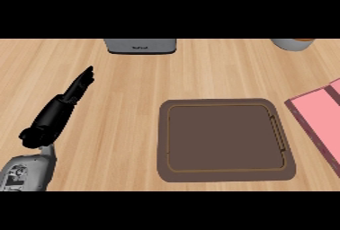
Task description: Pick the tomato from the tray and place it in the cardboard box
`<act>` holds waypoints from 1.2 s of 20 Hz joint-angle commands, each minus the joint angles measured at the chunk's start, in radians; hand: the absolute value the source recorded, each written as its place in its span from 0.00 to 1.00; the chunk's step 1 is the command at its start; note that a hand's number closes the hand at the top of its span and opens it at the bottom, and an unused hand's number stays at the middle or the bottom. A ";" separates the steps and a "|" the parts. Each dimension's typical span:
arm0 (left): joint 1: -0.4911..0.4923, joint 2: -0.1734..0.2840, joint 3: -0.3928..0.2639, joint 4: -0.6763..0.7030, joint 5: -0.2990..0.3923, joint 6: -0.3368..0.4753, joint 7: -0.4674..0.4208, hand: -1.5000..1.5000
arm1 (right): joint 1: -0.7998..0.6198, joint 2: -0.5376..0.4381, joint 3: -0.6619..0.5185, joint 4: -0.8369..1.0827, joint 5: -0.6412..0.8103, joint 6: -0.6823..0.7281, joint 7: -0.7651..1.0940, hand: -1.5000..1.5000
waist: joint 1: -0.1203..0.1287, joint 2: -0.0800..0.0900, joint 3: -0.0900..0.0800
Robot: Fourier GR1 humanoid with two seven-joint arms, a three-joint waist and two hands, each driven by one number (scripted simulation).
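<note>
A dark brown square tray (225, 173) lies on the wooden counter, right of centre, and nothing shows on it. No tomato appears anywhere in view. At the right edge sits a box (317, 111) with a pink inside and dark rim, cut off by the view's border. My left hand (61, 107) rests at the left, well clear of the tray, fingers straight and pointing away up the counter, holding nothing. My right hand does not show.
A grey appliance (140, 46) stands at the counter's far edge, centre-left. A pale round vessel (292, 43) sits at the far right corner. Bare wood (126, 112) lies between my left hand and the tray.
</note>
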 commanded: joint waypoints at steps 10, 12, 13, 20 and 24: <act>0.027 -0.003 0.005 -0.029 0.007 -0.015 0.021 0.50 | 0.016 -0.093 -0.067 0.204 -0.168 0.043 -0.369 0.00 | 0.001 -0.004 0.001; -0.022 -0.012 0.011 0.012 -0.010 0.013 0.010 0.50 | -0.020 -0.055 -0.151 0.208 -0.244 -0.026 -0.401 0.00 | -0.007 -0.002 0.002; 0.011 -0.012 0.007 -0.006 0.012 -0.011 0.009 0.50 | -0.056 -0.040 -0.216 0.190 -0.303 -0.045 -0.393 0.00 | -0.007 -0.008 0.002; 0.024 -0.011 0.001 0.012 -0.011 -0.002 -0.012 0.50 | -0.166 -0.003 -0.539 0.295 -0.592 -0.097 -0.268 0.00 | -0.008 -0.003 0.001; 0.001 -0.011 0.002 0.005 -0.008 -0.006 0.006 0.50 | -0.103 -0.092 -0.602 0.359 -0.653 -0.111 -0.315 0.00 | -0.004 0.000 0.001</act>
